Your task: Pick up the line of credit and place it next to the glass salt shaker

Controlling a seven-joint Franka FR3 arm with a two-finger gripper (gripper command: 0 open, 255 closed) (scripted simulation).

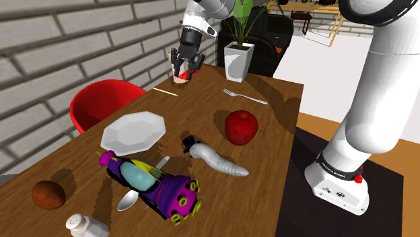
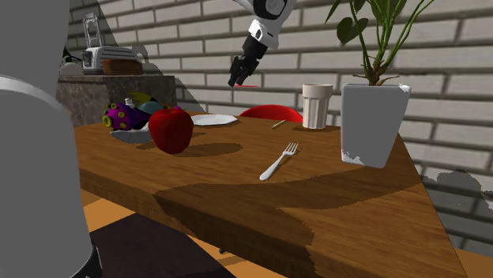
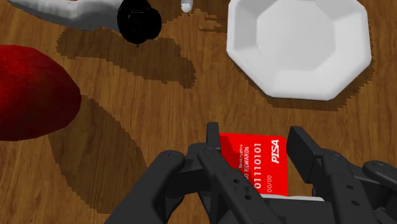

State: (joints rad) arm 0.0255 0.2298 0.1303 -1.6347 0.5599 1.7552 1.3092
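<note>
My black gripper (image 1: pixel 182 70) hangs high over the far end of the wooden table (image 1: pixel 276 134), shut on a red credit card (image 3: pixel 259 167) with white print. The card (image 1: pixel 180 79) pokes out below the fingers (image 3: pixel 212 141). In the second exterior view the gripper (image 2: pixel 239 77) is up in front of the brick wall, a sliver of red card (image 2: pixel 247 84) beside it. The salt shaker (image 1: pixel 86 225), clear with a white cap, lies at the table's near corner in the shoulder view's lower left, far from the gripper.
Under the gripper lie a white octagonal plate (image 3: pixel 299 44) and a red apple (image 3: pixel 32 92). A whitish worm-like toy, a purple toy (image 1: pixel 161 187), a spoon (image 1: pixel 128 199), a brown lump (image 1: pixel 48 194), a fork (image 1: pixel 246 98), a cup (image 2: pixel 317 106) and a potted plant (image 1: pixel 239 60) also crowd the table.
</note>
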